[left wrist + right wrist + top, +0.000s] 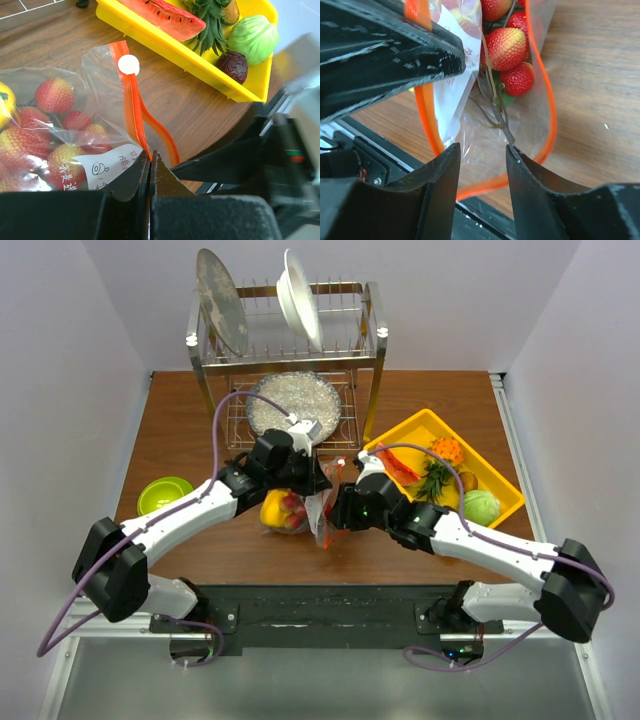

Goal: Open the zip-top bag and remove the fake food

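Left jaws tight on zip-top bag (95, 80) beside white Chinese-character label (107, 167)

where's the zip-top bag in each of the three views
top external: the zip-top bag sits at the centre of the picture.
left wrist: it fills the left half, its orange strip running down to the bottom middle.
right wrist: it is in the upper middle, its orange strip looping around it.
shared landmark: the red-and-yellow fake fruit inside it.
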You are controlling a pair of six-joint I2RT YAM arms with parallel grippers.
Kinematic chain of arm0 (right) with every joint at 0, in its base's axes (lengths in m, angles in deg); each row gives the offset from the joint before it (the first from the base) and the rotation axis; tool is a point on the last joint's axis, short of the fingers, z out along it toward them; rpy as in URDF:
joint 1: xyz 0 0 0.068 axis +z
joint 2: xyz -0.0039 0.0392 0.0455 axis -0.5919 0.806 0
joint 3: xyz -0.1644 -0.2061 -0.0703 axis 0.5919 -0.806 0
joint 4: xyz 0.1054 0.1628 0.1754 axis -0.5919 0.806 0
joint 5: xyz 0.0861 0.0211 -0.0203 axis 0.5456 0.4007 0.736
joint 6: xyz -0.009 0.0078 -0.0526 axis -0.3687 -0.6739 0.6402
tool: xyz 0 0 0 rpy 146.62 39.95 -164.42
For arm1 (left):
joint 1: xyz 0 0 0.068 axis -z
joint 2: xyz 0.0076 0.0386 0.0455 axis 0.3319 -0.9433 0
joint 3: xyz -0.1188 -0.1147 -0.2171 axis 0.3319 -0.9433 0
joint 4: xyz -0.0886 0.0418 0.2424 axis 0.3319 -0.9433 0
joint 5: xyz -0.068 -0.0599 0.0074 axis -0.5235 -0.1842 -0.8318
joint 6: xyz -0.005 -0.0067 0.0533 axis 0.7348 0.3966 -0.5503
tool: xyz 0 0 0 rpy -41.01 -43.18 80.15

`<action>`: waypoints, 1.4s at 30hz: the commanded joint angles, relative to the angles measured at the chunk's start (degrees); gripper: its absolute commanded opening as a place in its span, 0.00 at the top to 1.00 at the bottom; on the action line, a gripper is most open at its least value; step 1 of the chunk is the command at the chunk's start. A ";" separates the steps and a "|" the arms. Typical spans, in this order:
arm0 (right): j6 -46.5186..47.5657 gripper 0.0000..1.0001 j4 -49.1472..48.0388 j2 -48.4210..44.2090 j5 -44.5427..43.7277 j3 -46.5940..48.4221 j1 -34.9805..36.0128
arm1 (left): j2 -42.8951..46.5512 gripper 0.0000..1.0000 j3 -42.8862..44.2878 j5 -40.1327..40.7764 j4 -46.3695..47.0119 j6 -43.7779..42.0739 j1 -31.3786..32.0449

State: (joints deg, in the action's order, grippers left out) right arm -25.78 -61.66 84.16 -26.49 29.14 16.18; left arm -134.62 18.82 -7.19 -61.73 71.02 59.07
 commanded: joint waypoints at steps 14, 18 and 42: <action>8.85 0.50 -21.50 13.62 5.77 -6.02 -0.52 | -0.17 1.00 2.15 2.02 3.07 1.52 1.54; 9.92 0.49 -25.54 15.99 7.18 -6.37 -0.52 | 0.10 1.00 2.15 2.28 2.98 1.52 1.45; 10.00 1.00 7.73 2.99 -0.19 6.46 -0.70 | 2.03 1.00 -2.94 3.77 5.97 -1.30 1.45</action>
State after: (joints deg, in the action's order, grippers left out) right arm -17.49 -63.59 90.89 -22.19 31.96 15.76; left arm -134.84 16.66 -5.29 -59.29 71.70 60.36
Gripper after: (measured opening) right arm 0.072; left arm 0.021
